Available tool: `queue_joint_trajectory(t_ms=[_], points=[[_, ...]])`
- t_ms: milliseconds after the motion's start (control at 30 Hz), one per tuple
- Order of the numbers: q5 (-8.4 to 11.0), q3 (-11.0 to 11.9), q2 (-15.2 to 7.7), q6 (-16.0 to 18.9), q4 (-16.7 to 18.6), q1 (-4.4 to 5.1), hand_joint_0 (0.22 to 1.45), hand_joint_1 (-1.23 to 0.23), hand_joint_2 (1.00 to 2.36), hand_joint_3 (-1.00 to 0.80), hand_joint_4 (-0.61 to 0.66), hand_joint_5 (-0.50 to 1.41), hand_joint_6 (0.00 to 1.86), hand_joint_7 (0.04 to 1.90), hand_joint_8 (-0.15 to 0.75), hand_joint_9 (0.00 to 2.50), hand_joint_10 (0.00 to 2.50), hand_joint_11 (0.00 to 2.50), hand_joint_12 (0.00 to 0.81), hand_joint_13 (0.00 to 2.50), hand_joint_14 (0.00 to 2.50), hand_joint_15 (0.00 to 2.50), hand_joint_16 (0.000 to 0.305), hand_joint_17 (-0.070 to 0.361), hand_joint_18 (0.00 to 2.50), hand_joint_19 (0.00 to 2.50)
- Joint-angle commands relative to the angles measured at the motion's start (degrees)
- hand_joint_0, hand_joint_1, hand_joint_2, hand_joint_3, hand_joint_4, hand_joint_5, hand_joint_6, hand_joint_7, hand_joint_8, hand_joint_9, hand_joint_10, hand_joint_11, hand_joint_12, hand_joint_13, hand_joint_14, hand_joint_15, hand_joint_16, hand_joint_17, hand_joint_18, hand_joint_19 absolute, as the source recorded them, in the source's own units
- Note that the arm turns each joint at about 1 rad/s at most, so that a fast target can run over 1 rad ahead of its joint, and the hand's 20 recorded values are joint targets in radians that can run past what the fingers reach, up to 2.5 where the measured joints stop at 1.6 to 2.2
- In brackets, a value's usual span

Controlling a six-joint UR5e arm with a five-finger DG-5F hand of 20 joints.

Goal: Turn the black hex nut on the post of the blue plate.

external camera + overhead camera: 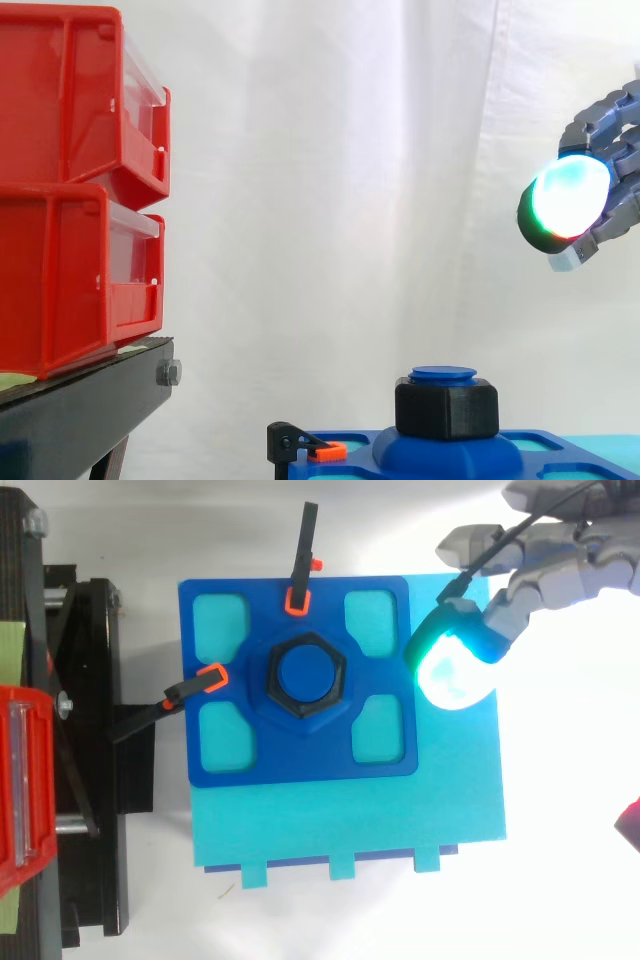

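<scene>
Far to the left of the nut, two red bins (70, 190) sit stacked on a black stand (85, 405). Closer in, still left of the nut, a small black clamp with an orange tip (178, 692) bites the plate's edge, and a second clamp (302, 560) of the same kind grips the edge behind the nut as the top view has it. The blue plate (300, 762) lies flat on a larger pale turquoise board (350, 820). Four rounded square windows are cut around the nut, and the turquoise shows through them. The black hex nut (305, 676) is at the plate's middle. It is thick, matt and plainly six-sided. From the side it rests on a low rounded swelling of the plate. It rings a round blue post (443, 375), and the post's flat top stands just proud of the nut. To the right of the nut and well above it hangs the hand (560, 565), clear of both nut and plate. Its fingers are loosely bent and spread apart, closed on a rounded thing. The thing (455, 670) glows white and green, and from above it is just off the plate's right edge.
</scene>
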Motion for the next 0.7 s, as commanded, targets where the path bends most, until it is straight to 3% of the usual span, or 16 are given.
queue_joint_trajectory(t_ms=[0, 667], points=[[0.00, 0.00, 0.00, 0.00, 0.01, 0.00, 0.43, -0.44, 1.00, -0.50, 0.15, -0.25, 0.50, 0.55, 0.169, 0.00, 0.00, 0.00, 0.350, 0.00, 0.00, 0.00, 0.051, 0.114, 0.00, 0.00], [0.00, 0.00, 0.00, 0.00, 0.01, 0.00, 0.44, -0.45, 1.00, -0.50, 0.08, -0.25, 0.50, 0.56, 0.173, 0.00, 0.00, 0.00, 0.351, 0.00, 0.00, 0.00, 0.050, 0.113, 0.00, 0.00]])
